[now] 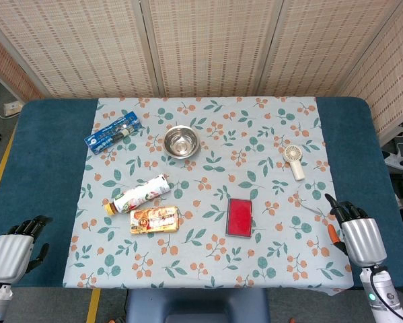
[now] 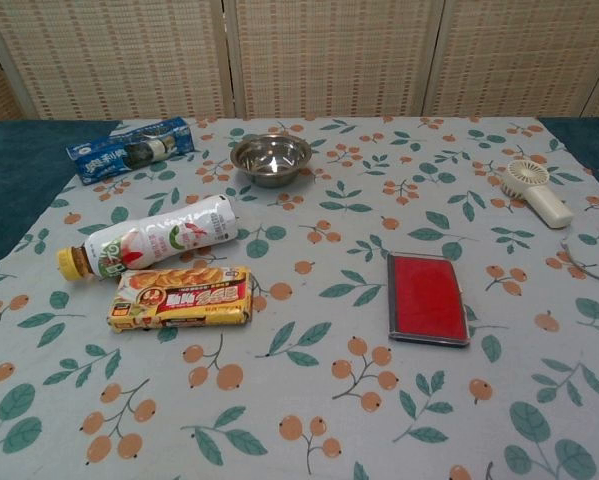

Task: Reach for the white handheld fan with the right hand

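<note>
Fan [image 1: 293, 161] lies flat on the right of the cloth [image 1: 208, 262], head far, handle slanting near-right. My right hand [image 1: 357, 234], released and holding nothing, hovers over the near right edge. I judge I should travel forward and left, come down over the handle, and avoid the thin wire loop [image 1: 307, 204] between. Table [image 1: 46, 161] is blue; woven screens [image 1: 208, 40] stand behind.

A steel bowl [image 1: 179, 141] sits near the tablecloth's [image 1: 268, 269] far edge, a blue packet [image 1: 112, 132] toward its far-left corner; bottle [image 1: 138, 194], snack pack [image 1: 154, 219] and red case [image 1: 239, 217] lie nearer.
</note>
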Controlling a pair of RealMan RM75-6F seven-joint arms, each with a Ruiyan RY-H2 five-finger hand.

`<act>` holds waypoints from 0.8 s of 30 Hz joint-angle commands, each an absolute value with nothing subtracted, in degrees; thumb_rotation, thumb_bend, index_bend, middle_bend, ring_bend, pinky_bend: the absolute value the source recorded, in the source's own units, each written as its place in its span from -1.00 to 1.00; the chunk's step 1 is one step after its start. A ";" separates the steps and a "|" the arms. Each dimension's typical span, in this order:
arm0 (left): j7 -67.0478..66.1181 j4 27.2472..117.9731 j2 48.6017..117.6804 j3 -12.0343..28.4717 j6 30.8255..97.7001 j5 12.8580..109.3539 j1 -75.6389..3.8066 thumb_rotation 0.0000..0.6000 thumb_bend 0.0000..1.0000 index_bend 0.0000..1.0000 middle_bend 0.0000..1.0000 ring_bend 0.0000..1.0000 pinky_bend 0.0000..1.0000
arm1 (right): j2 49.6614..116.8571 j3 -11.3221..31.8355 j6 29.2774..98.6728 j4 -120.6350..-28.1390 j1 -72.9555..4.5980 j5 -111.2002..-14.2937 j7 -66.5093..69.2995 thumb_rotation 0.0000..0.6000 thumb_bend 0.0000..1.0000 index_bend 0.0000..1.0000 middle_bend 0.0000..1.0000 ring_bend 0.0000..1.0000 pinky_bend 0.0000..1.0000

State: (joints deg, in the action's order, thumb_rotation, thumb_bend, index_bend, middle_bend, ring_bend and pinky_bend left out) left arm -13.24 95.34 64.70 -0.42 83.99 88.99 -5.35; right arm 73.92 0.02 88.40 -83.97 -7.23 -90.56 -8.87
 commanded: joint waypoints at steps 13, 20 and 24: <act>-11.35 95.37 64.22 -0.10 84.36 88.78 -5.29 1.00 -0.15 -0.54 -0.56 -0.46 -0.19 | 73.49 0.66 86.77 -79.33 -6.98 -89.58 -5.82 1.00 0.14 -0.81 0.31 0.09 0.20; -10.77 95.73 63.71 -0.74 84.82 89.79 -4.95 1.00 -0.15 -0.54 -0.56 -0.46 -0.19 | 71.02 5.08 70.97 -83.74 -13.84 -79.37 -8.96 1.00 0.38 -0.82 0.53 0.29 0.37; -10.69 95.65 63.77 -0.86 85.40 90.13 -4.64 1.00 -0.15 -0.54 -0.56 -0.46 -0.19 | 69.43 7.52 63.54 -87.31 -17.57 -72.47 -13.26 1.00 0.40 -0.86 0.54 0.30 0.37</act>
